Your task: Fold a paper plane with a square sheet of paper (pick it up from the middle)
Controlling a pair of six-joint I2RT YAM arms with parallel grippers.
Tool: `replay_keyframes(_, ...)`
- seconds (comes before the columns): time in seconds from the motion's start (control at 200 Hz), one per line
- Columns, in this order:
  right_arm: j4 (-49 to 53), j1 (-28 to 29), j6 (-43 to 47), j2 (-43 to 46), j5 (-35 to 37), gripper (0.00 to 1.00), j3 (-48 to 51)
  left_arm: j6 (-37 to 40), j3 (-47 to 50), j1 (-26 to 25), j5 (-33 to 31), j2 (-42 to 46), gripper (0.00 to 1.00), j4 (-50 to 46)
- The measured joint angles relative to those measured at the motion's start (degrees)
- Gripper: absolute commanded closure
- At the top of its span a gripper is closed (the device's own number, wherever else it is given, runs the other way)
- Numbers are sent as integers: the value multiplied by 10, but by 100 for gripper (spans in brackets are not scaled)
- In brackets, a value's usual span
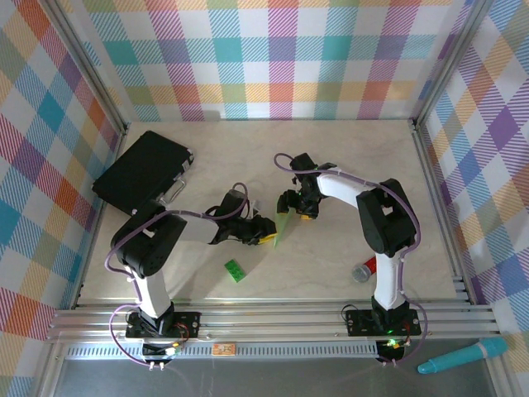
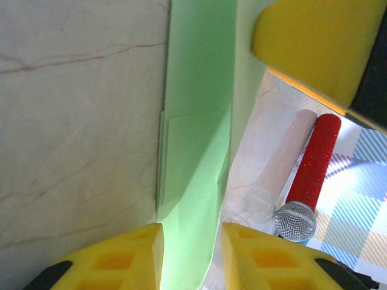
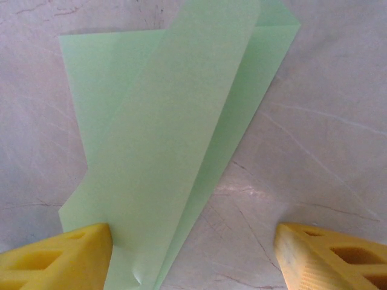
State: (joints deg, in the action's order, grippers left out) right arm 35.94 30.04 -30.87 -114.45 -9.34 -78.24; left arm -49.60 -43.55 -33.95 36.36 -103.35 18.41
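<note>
At the far left of the tabletop (image 1: 248,149) lies a flat black case (image 1: 142,169) near the plaid wall. To its right the left arm reaches in toward the middle, and the left end effector (image 1: 266,237) sits low over the sheet of paper (image 1: 281,227). In the left wrist view its yellow fingers (image 2: 115,260) stand narrowly parted, with a long folded strip of the pale-green sheet of paper (image 2: 196,121) running through the gap; nothing there shows them pressing it. A small bright-green brick (image 1: 235,270) lies on the tabletop nearer the arm bases, apart from the paper. The paper itself lies mid-table as a narrow, partly folded wedge between the two end effectors. Just beyond it the right end effector (image 1: 302,208) hovers with its jaws wide; in the right wrist view one yellow finger (image 3: 60,257) touches the paper's near corner while the other stands well clear over bare marble, overlapping folded flaps (image 3: 163,133) spread ahead. Farther right a red-handled microphone (image 2: 308,175) rests beside the right arm's base.
</note>
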Motion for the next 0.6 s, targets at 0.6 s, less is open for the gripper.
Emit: replay_keyframes(0.6,3,0,-4,-3,2,28,-3,56,-53,-31,-42,12,65,-116)
